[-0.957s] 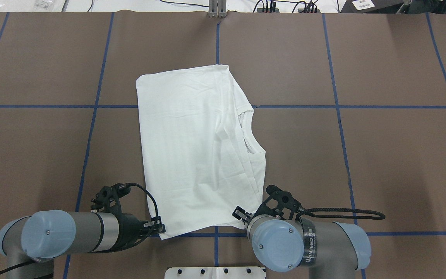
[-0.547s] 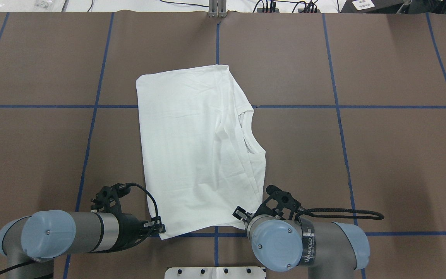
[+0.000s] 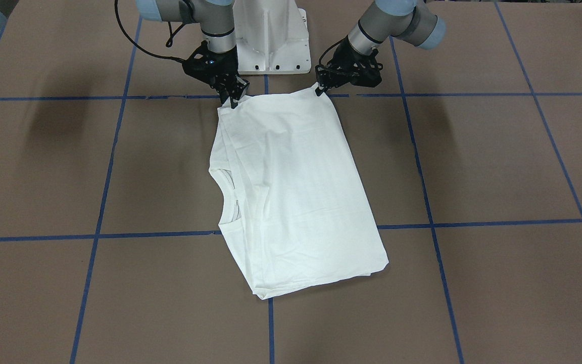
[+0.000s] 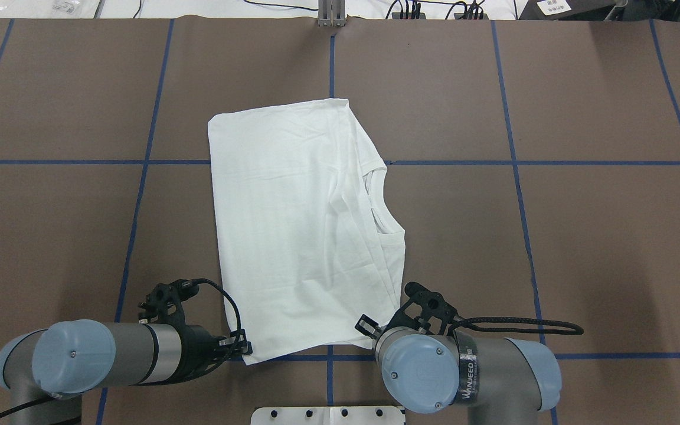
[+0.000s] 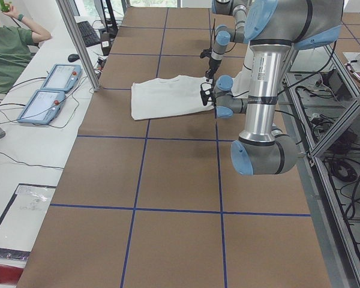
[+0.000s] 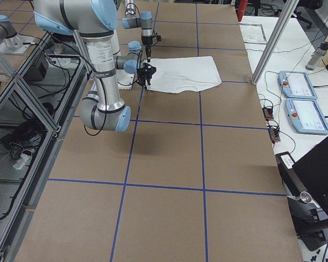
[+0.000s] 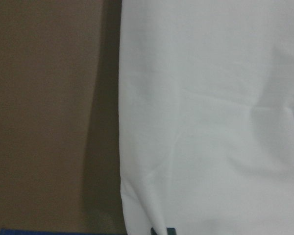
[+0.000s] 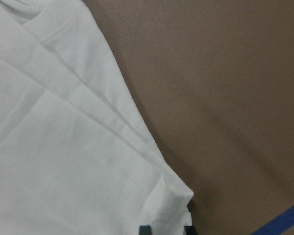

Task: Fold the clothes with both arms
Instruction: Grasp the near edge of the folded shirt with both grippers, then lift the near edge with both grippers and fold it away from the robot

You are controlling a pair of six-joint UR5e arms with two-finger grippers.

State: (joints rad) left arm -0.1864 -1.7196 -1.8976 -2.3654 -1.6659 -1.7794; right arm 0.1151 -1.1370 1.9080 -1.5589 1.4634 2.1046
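The white T-shirt (image 4: 298, 236) lies folded lengthwise and flat on the brown table, collar (image 4: 378, 203) on its right side; it also shows in the front view (image 3: 296, 192). No printed text shows on the shirt. My left gripper (image 4: 245, 349) is shut on the shirt's near left corner, seen in the front view (image 3: 319, 89) as a pinched point. My right gripper (image 3: 232, 100) is closing on the near right corner; in the overhead view its tips are hidden under the wrist (image 4: 417, 372). Both wrist views show white cloth (image 7: 210, 122) (image 8: 63, 147) running down to the fingertips.
The white pedestal base (image 3: 271, 40) stands just behind both grippers. Blue tape lines (image 4: 511, 162) cross the brown table cover. In the left side view, two teach pendants (image 5: 48, 90), a metal post (image 5: 78, 45) and a seated person (image 5: 9, 51) are beyond the table's far edge.
The right arm's elbow has edged slightly left. The shirt and the left arm have not moved.
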